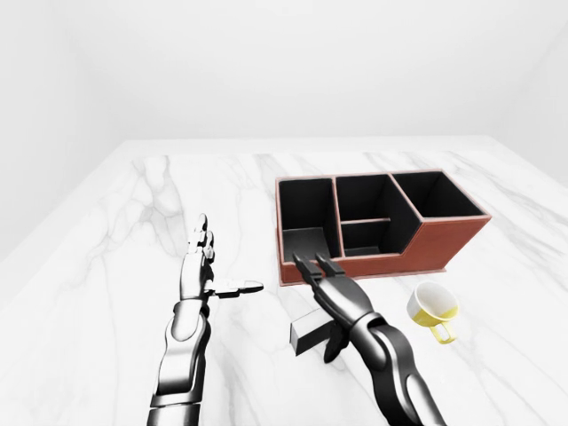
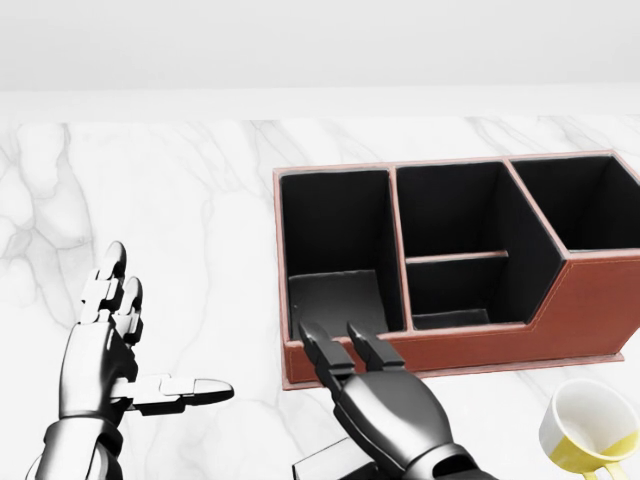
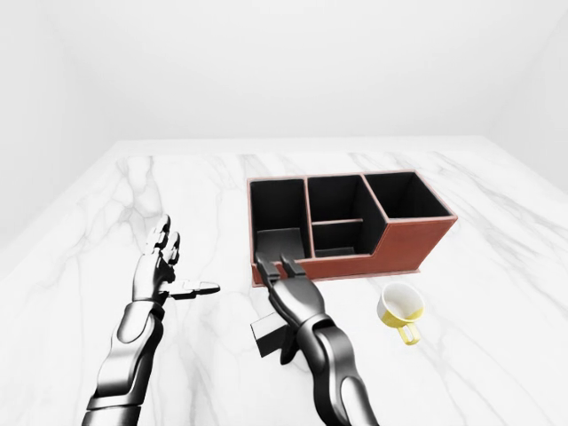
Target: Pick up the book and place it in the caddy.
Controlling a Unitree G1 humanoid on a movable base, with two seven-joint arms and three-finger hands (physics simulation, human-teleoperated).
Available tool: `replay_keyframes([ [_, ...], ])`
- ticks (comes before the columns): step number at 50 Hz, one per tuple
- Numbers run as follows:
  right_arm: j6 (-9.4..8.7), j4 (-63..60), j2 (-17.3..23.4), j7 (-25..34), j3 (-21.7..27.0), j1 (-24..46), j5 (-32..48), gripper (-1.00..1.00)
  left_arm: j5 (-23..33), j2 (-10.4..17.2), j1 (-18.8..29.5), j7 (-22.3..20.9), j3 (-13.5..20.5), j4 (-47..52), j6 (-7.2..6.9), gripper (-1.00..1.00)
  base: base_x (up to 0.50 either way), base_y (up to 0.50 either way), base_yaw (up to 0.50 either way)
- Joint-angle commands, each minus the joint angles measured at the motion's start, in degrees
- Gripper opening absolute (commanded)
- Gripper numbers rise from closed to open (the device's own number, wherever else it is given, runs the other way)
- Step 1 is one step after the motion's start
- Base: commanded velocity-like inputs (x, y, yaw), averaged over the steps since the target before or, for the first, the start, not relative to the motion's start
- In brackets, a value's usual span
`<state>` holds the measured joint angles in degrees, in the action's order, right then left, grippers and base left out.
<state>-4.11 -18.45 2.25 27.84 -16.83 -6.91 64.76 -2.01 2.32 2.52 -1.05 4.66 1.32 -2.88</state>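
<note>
The book (image 1: pixel 306 330) is a white block lying on the white marble top, below the caddy in the left-eye view. My right hand (image 2: pixel 335 340) lies over it, open, fingers stretched flat toward the caddy's near wall, the thumb down beside the book. The right part of the book is hidden under the hand. The caddy (image 1: pixel 444 241) is red-brown outside and black inside, with several compartments. My left hand (image 2: pixel 150 330) stands open at the left, fingers up, thumb pointing right, holding nothing.
A yellow and white cup (image 1: pixel 432 306) sits on the marble just right of my right arm, below the caddy's right end. The marble top (image 1: pixel 133 204) spreads wide to the left and above, ending at white walls.
</note>
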Motion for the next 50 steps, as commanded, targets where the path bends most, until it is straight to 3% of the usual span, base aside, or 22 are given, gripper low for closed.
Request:
replay_keyframes([
  [1,1.13,1.43,0.20,-0.31,-0.23,-0.20,0.76,1.00,-0.02,-0.01,-0.15,-0.02,0.02,0.09,0.06,1.00,0.00,0.00,0.00],
  [5,1.28,1.61,0.21,-0.06,-0.16,-0.14,0.98,1.00,-0.01,-0.02,-0.25,0.01,-0.02,0.82,-0.54,1.00,0.00,0.00,0.00],
  [18,1.64,3.82,0.20,-0.40,1.28,0.79,1.58,1.00,0.00,0.03,0.20,0.10,0.05,-0.65,0.46,1.00,0.00,0.00,0.00],
  [50,3.08,8.43,0.60,-2.35,1.80,0.72,2.60,1.00,0.17,-0.04,-0.02,0.29,-0.09,-0.39,0.21,1.00,0.00,0.00,0.00],
])
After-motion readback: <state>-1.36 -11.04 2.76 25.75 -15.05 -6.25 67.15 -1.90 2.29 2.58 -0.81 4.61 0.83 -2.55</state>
